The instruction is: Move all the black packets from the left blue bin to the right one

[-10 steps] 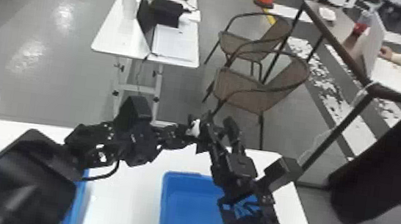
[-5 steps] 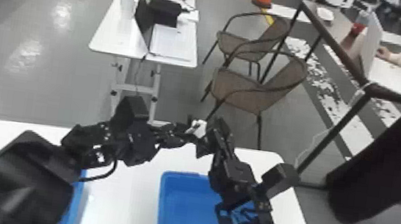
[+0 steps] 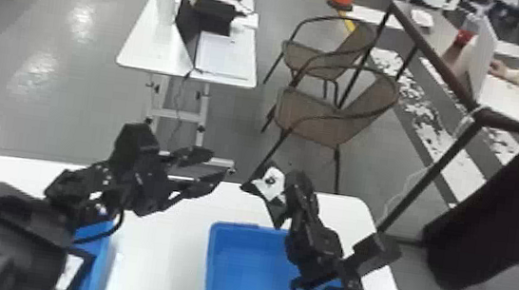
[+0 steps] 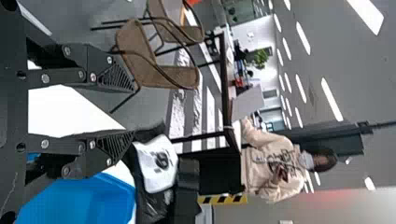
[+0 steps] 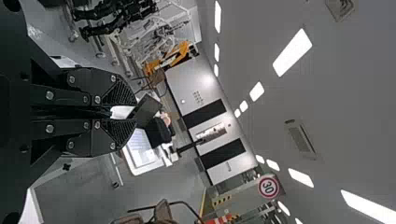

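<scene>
My left gripper (image 3: 220, 163) stands open above the table, left of a black packet (image 3: 270, 184) with a white label. My right gripper (image 3: 287, 198) is shut on that packet, which hangs above the far edge of the right blue bin (image 3: 244, 269). In the left wrist view, the left gripper (image 4: 128, 109) has its fingers apart, and the packet (image 4: 156, 163) is close beyond one fingertip. In the right wrist view, the right gripper (image 5: 130, 112) has its fingers nearly together. Another labelled packet (image 3: 70, 273) lies at the left blue bin (image 3: 103, 251), partly behind the left arm.
The white table (image 3: 152, 257) shows between the two bins. The right forearm covers part of the right bin, and dark shapes there are hard to tell apart. Past the table stand brown chairs (image 3: 310, 115), a small white table (image 3: 141, 52) and a dark-framed desk (image 3: 462, 92).
Earlier both grippers met at the packet. The left gripper has opened and parted from it toward the left, while the right one has drawn slightly right with the packet.
</scene>
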Tool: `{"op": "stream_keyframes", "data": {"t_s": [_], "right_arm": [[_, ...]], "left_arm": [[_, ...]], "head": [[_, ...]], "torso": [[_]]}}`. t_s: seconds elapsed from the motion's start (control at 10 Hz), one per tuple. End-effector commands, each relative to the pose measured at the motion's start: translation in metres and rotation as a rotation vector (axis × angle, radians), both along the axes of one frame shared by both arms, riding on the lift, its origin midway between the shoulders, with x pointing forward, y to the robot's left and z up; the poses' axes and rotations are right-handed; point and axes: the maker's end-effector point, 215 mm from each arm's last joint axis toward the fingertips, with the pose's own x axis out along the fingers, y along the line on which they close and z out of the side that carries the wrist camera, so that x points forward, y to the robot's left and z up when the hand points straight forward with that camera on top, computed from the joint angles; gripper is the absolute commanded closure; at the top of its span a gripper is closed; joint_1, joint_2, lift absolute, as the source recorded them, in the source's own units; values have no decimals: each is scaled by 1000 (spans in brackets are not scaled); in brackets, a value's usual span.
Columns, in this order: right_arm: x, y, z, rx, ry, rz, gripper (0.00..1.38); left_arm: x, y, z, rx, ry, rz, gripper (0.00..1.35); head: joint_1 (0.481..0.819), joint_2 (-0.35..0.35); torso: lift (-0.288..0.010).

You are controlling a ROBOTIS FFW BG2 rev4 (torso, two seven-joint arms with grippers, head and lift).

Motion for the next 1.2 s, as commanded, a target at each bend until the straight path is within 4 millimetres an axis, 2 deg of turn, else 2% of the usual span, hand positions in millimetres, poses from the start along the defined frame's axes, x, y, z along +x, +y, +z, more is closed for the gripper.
{"op": "stream_keyframes", "data": {"t_s": [0.0,0.2,0.3,0.4,0.5,0.6,0.7,0.8,0.9,1.0,1.1], "right_arm": [[-5,-15,-26,21,58,-29,1277],[-20,-23,-83,50,182,-39,1277],[-33,-26,-118,54,251,-45,1277],[-48,-33,-153,51,322,-59,1253],[-60,-44,-183,53,388,-89,1064],[-65,-55,-193,51,409,-109,509],[-62,-66,-178,60,378,-129,70],[-57,-78,-151,51,316,-150,42],[-53,-88,-124,52,263,-164,162],[-49,-91,-98,47,214,-167,229],[-46,-91,-84,61,184,-161,233]], "left_arm": [[-3,54,-14,13,41,93,102],[-15,126,-8,-1,64,240,125],[-21,153,-2,-7,63,306,122],[-31,178,-5,-19,81,361,122],[-41,200,-14,-13,115,411,127],[-51,221,-27,-4,147,454,127],[-60,239,-41,6,185,490,127],[-72,256,-65,12,271,532,127],[-90,265,-100,10,422,571,127],[-107,265,-123,2,534,582,127],[-121,265,-145,15,618,589,122]], "head": [[695,-208],[695,-164],[695,-128],[695,-99],[695,-88],[695,-71],[695,-59],[695,-47],[695,-38],[695,-35],[695,-37]], "torso": [[0],[0],[0],[0],[0],[0],[0],[0],[0],[0],[0]]}}
